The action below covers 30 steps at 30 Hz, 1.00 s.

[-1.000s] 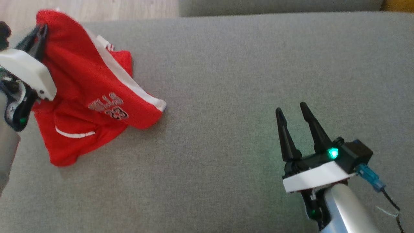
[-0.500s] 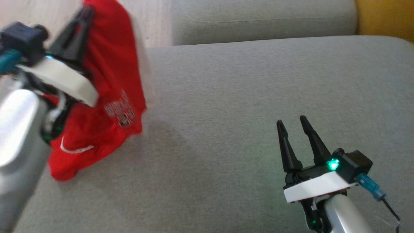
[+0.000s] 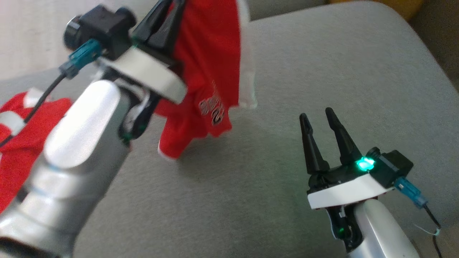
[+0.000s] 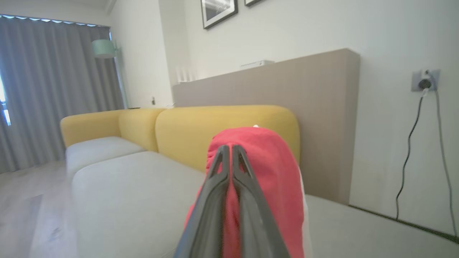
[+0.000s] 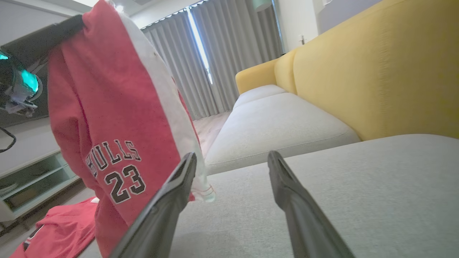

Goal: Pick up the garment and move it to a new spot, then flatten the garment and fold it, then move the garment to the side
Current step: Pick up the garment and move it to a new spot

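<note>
1. Head view: at 11 o'clock the left hand (image 3: 165, 21) is clamped on the red garment (image 3: 211, 53), which hangs over the grey sofa seat (image 3: 322, 64). At 4 o'clock the right hand (image 3: 315, 113) stands apart and empty.
2. Left wrist view: at 6 o'clock the fingers (image 4: 215, 186) pinch together on red cloth.
3. Right wrist view: the garment dangles at 9 o'clock, beside the spread fingers. By my judgement the pickup is done; setting down, flattening, folding and moving aside remain.

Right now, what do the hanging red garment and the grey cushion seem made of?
The red garment: probably soft knit jersey, matte; it drapes limply from the left gripper. The grey cushion: woven upholstery cloth, matte, fine grainy weave showing.
</note>
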### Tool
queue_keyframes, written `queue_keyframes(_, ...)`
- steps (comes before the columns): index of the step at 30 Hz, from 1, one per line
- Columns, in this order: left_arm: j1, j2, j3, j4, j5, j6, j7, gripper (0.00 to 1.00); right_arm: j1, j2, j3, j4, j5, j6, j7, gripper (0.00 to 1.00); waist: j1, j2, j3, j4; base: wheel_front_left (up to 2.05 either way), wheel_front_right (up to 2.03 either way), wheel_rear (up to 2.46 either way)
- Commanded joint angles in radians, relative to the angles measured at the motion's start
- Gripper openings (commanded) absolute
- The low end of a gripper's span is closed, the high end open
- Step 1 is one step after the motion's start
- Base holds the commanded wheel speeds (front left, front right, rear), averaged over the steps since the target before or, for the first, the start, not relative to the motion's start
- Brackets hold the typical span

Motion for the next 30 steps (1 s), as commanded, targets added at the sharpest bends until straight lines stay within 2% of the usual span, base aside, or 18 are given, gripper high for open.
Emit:
queue_keyframes(1,-0.088,-0.008,0.037,-0.015,0.008,0.006,-0.026,0.00,-0.039,-0.003,0.030,-0.039,0.012,-0.001,-0.011,1.00,-0.0001,0.0000,0.034,-0.082,0.00,0.00,0.00)
queue_keyframes(6,-0.146,-0.117,0.059,0.044,-0.006,0.011,-0.144,0.00,-0.050,-0.003,0.029,-0.054,0.026,-0.001,-0.011,1.00,-0.0001,0.0000,0.052,-0.133,0.00,0.00,0.00)
queue_keyframes(10,-0.131,-0.150,0.065,0.114,-0.025,0.002,-0.201,0.00,-0.048,-0.003,0.006,-0.060,0.028,-0.001,-0.011,1.00,-0.0001,0.0000,0.057,-0.128,0.00,0.00,0.00)
queue_keyframes(11,-0.114,-0.153,0.066,0.136,-0.038,-0.002,-0.204,0.36,-0.046,-0.003,-0.003,-0.062,0.028,-0.001,-0.011,1.00,-0.0001,0.0000,0.058,-0.122,0.00,0.00,0.00)
queue_keyframes(12,-0.094,-0.151,0.065,0.155,-0.046,-0.008,-0.209,1.00,-0.043,-0.003,-0.012,-0.063,0.027,-0.001,-0.011,1.00,-0.0001,0.0000,0.059,-0.113,0.00,0.00,0.00)
queue_keyframes(18,0.060,-0.076,0.039,0.253,-0.014,0.003,-0.254,1.00,-0.026,-0.003,-0.048,-0.061,0.010,-0.001,-0.011,1.00,-0.0001,0.0000,0.051,-0.033,0.00,0.00,0.00)
queue_keyframes(21,0.150,-0.041,0.057,0.274,-0.021,0.017,-0.279,1.00,-0.016,-0.003,-0.064,-0.056,-0.007,-0.001,-0.011,1.00,-0.0001,0.0000,0.038,0.015,0.00,0.00,0.00)
queue_keyframes(26,0.286,0.016,0.102,0.246,-0.010,0.034,-0.304,1.00,0.006,-0.003,-0.080,-0.048,-0.042,-0.001,-0.011,1.00,-0.0001,0.0000,0.002,0.092,0.00,0.00,0.00)
queue_keyframes(30,0.370,0.032,0.139,0.193,0.011,0.040,-0.307,1.00,0.025,-0.003,-0.090,-0.039,-0.062,-0.001,-0.011,1.00,-0.0001,0.0000,-0.025,0.133,0.00,0.00,0.00)
